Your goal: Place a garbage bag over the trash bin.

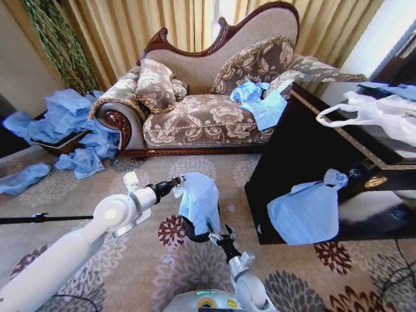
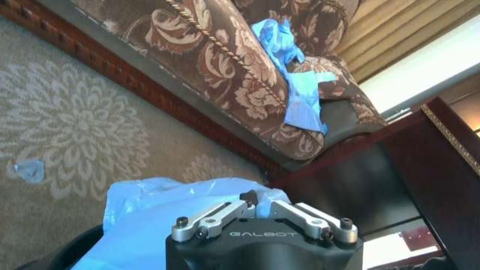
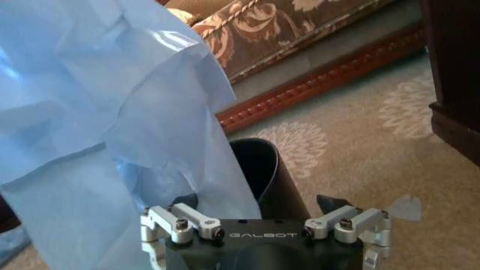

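The garbage bag (image 1: pixel 198 200) is thin light blue plastic and hangs upright over the carpet. My left gripper (image 1: pixel 177 186) is shut on its upper edge; in the left wrist view the left gripper (image 2: pixel 259 203) pinches the bag (image 2: pixel 161 211). Under the bag stands the trash bin (image 1: pixel 193 233), small, black and round, mostly covered. My right gripper (image 1: pixel 221 236) is open right beside the bin's rim. In the right wrist view the right gripper (image 3: pixel 255 207) has its jaws spread wide, with the bin (image 3: pixel 261 166) just ahead and the bag (image 3: pixel 112 118) hanging partly in front of it.
A patterned sofa (image 1: pixel 208 117) with blue bags (image 1: pixel 260 101) on it stands behind. A dark cabinet (image 1: pixel 312 156) at right carries a knotted blue bag (image 1: pixel 309 211) and a white handled bag (image 1: pixel 377 114). More blue bags (image 1: pixel 65 123) are piled at left.
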Robot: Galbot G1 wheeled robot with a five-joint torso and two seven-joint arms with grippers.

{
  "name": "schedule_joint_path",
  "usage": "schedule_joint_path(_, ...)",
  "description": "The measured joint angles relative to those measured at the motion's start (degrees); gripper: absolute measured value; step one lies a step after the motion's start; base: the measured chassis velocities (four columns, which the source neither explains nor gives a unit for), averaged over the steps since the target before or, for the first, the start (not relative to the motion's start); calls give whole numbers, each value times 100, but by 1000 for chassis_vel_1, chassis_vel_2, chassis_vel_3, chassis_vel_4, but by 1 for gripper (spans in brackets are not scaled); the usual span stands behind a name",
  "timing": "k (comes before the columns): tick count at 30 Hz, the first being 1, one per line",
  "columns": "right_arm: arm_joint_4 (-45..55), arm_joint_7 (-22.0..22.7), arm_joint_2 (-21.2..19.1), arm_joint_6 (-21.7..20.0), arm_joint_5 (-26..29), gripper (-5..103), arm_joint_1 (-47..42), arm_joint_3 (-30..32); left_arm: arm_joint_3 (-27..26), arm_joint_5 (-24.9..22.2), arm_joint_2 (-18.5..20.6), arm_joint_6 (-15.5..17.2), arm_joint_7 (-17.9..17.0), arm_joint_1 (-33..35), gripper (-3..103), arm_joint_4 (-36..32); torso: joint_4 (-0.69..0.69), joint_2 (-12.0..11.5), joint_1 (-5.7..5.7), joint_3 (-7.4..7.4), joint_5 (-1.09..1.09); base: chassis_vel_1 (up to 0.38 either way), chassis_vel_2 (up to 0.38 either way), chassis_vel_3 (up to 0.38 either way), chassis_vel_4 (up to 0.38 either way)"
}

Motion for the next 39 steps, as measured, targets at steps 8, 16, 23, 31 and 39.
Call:
schedule_joint_path(8,-66,-177,1,-13,94,75,119,-96,-47,-24,5,-2,-10,25,0,-29,0,0,0,0,-2,0,0,0,0)
schedule_joint_path(16,-126,-430,31,18,133,42,219,-86,-56,-19,-68,-8,-15,61,0,-29,0,0,0,0,-3,0,0,0,0)
schedule_joint_path(23,129,-439,-132,74,155,21,73,44,-74,-9,-135,-11,-17,106,0,-23,0,0,0,0,-3,0,0,0,0)
schedule_joint_path(31,748,-255,-441,128,115,0,-203,145,-298,-6,-196,-12,-17,325,0,-112,0,0,0,0,-2,0,0,0,0)
schedule_joint_path(39,1536,-393,-818,155,92,0,-700,261,-968,-39,-45,14,-56,1169,0,-445,0,0,-1,-1,-2,0,0,0,0)
